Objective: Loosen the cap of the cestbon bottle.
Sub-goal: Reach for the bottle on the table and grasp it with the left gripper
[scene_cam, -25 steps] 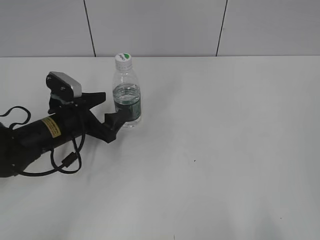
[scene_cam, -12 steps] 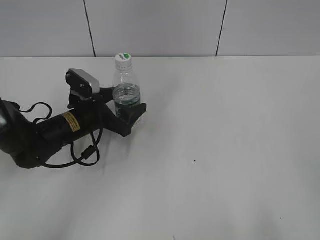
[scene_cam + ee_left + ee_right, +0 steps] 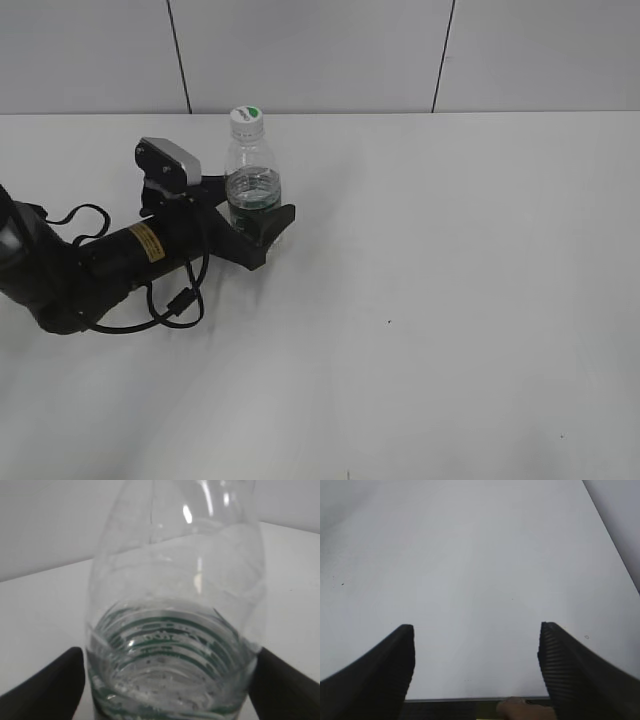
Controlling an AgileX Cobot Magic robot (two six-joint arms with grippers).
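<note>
Left gripper (image 3: 258, 222): sitting around the cestbon bottle (image 3: 253, 185), fingers at both sides; firm clamp cannot be told.
Cap (image 3: 246, 120): sitting on, untouched.
Right gripper (image 3: 476, 667): gaping wide, holding nothing.

A white table (image 3: 450, 300) with a matte surface fills most of the exterior view. Behind it stands a light grey panelled wall (image 3: 310, 55), divided by two dark vertical seams. Lighting is even and diffuse.

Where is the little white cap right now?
In the exterior view the cap sits on top of the cestbon bottle, left of centre near the back wall, above the left gripper.
</note>
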